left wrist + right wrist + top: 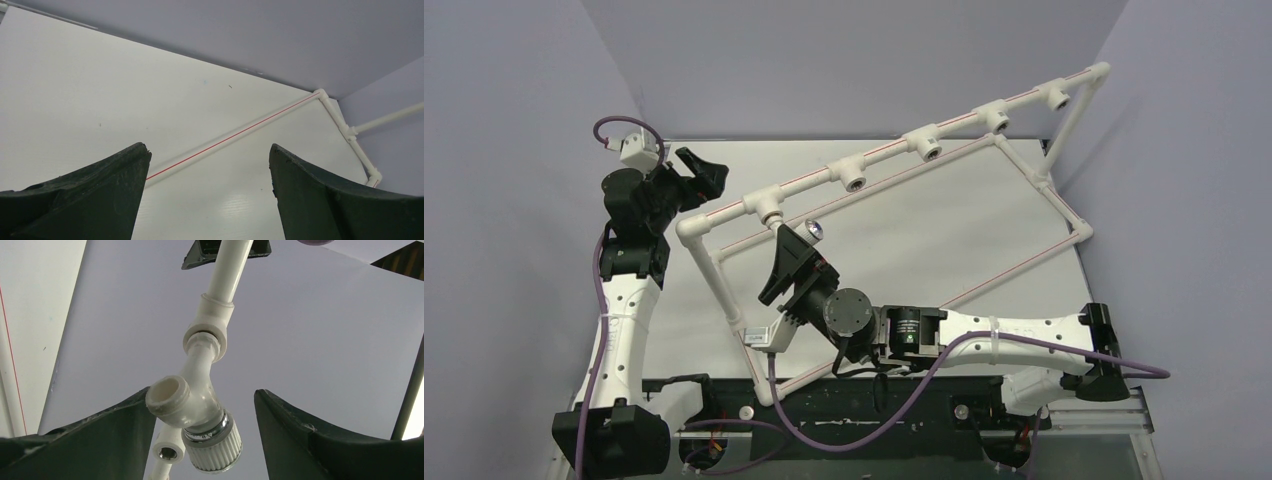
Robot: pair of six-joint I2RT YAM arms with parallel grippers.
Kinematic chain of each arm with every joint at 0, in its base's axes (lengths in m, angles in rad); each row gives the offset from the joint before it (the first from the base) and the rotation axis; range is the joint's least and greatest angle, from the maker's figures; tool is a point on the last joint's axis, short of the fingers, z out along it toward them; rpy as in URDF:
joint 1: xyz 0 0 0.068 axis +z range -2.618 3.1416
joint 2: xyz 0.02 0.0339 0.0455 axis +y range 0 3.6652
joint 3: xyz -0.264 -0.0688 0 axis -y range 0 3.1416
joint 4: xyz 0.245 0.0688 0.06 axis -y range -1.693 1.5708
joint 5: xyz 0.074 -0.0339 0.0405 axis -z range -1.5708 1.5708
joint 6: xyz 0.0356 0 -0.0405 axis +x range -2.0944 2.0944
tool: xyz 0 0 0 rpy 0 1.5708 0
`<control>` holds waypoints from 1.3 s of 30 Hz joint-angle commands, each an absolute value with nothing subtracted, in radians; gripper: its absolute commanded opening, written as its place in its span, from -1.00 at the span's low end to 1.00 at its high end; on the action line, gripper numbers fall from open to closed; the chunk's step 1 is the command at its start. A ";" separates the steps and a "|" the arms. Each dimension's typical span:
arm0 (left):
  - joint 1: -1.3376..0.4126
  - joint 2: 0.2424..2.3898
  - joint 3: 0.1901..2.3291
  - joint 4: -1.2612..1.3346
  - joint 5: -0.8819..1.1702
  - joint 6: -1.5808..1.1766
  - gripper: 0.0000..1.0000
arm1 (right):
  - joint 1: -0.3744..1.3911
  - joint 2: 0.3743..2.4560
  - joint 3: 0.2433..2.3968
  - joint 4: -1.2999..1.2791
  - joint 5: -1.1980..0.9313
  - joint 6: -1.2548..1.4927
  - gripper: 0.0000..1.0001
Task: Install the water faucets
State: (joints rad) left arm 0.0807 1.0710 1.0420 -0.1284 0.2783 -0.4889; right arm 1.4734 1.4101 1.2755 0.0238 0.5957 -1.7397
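Observation:
A white water faucet [200, 400] with a ribbed round knob [215, 447] sits with its stem in a white tee socket [210, 330] of the pipe frame. My right gripper [202, 391] stands open around it. The left finger [100, 440] is right beside the spout and the right finger [310, 440] is clear of the knob. From above, the faucet's shiny knob [814, 229] shows just past my right gripper [796, 240], under the leftmost tee [769, 208]. My left gripper [707, 168] hangs open and empty at the frame's far left corner.
The pipe frame's raised rail [889, 152] carries three more open tee sockets [854, 180], [929, 148], [996, 120] and one near its far end [1057, 97]. Its lower pipes rest on the white table [904, 240]. Grey walls close in on both sides.

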 commanded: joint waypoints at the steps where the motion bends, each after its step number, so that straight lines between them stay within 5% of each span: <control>1: 0.087 1.068 1.063 -0.077 0.299 -0.490 0.73 | 1.464 1.437 1.290 0.082 0.616 -1.735 0.36; 5: 0.087 1.070 1.063 -0.077 0.300 -0.491 0.73 | 1.458 1.456 1.290 0.098 0.620 -1.731 0.19; 15: 0.088 1.071 1.065 -0.077 0.301 -0.492 0.73 | 1.455 1.468 1.279 0.214 0.654 -1.628 -1.00; 27: 0.089 1.068 1.063 -0.075 0.301 -0.491 0.73 | 1.457 1.456 1.228 0.533 0.552 -1.009 -1.00; 39: 0.089 1.063 1.064 -0.076 0.303 -0.491 0.73 | 1.442 1.417 1.084 0.987 0.675 -0.369 -1.00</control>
